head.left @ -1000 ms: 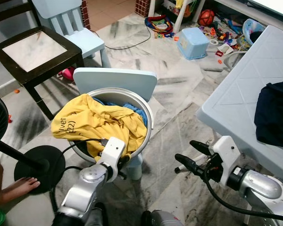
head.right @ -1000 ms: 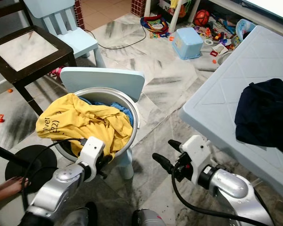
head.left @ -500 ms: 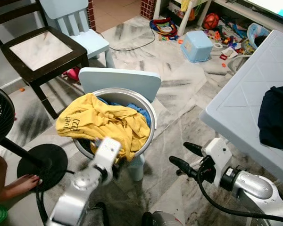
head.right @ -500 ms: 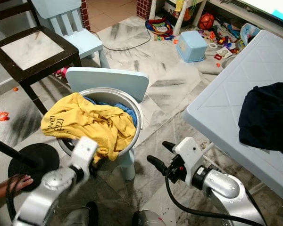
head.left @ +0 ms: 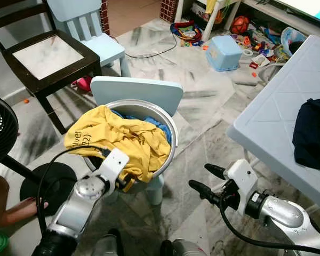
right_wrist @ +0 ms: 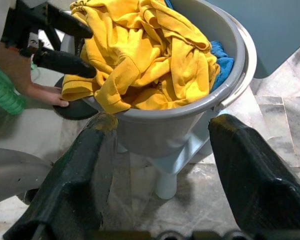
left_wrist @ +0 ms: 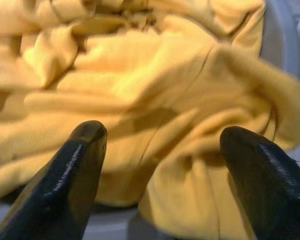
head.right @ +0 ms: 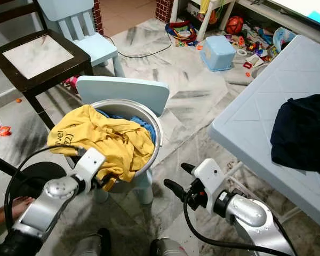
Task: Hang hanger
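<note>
The left gripper [left_wrist: 155, 150] has its fingers spread at the yellow shirt [head.left: 117, 141], perhaps touching; the bucket [head.left: 168, 133] hides the rest. The right gripper [head.left: 205, 181] is open above the marble floor [head.left: 202, 112].

A yellow shirt [head.left: 117, 141] with dark lettering lies over blue cloth [head.left: 159, 128] in a grey bucket [head.left: 170, 140]. The small chair [head.left: 136, 92] is pale blue, the floor [head.left: 202, 101] grey-streaked white marble. A navy garment [head.left: 313, 133] sits on the pale blue tabletop [head.left: 277, 117].
</note>
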Tool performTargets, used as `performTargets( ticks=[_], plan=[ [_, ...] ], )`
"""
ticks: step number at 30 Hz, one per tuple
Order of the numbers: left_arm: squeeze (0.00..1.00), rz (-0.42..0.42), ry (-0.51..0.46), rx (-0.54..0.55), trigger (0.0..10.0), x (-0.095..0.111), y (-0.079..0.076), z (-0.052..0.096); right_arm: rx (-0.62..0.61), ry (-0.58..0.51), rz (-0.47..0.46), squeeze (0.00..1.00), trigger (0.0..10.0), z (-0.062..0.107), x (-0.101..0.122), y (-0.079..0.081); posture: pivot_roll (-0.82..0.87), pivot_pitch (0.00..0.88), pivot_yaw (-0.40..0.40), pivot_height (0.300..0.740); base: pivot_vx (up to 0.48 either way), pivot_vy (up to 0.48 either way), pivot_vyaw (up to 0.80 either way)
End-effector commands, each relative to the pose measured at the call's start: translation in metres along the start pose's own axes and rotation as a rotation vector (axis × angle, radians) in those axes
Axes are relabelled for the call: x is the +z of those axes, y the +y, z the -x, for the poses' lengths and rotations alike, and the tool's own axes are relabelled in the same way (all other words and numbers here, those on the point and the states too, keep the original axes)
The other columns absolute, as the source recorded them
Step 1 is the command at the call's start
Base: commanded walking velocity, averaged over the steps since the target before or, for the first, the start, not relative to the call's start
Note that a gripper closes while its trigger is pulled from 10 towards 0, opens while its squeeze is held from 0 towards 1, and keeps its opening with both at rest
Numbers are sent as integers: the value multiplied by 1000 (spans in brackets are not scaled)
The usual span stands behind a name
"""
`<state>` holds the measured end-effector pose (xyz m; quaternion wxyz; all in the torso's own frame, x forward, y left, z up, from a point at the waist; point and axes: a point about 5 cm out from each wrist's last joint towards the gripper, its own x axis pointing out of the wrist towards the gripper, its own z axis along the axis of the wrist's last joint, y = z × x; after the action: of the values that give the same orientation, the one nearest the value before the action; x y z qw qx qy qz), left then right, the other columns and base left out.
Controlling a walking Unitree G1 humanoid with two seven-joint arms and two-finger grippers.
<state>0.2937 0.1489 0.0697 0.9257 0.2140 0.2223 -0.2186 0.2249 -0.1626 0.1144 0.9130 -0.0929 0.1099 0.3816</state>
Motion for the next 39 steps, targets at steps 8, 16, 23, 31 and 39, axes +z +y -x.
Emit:
performTargets(
  ticks=[8, 16, 23, 31, 39],
  plan=[
    [1000, -34, -16, 11, 10000, 2, 1, -17, -1, 9, 18, 0, 10000, 3, -1, 2, -127, 202, -116, 740, 0, 0, 0],
    [1000, -70, -16, 18, 10000, 1, 6, -28, 6, 13, 25, 0, 10000, 3, -1, 4, -138, 206, -115, 740, 0, 0, 0],
    [0, -79, -53, -30, 10000, 8, 0, -36, 2, 15, 28, 0, 10000, 3, -1, 3, -141, 207, -114, 740, 0, 0, 0],
    [0, -115, -92, -109, 0, 17, -10, -45, 11, 21, 37, 0, 10000, 3, -2, 7, -152, 210, -113, 740, 0, 0, 0],
    [0, -164, -57, -161, 0, 8, -18, -50, 8, 23, 46, 0, 10000, 2, -2, 6, -154, 208, -112, 740, 0, 0, 0]
  ],
)
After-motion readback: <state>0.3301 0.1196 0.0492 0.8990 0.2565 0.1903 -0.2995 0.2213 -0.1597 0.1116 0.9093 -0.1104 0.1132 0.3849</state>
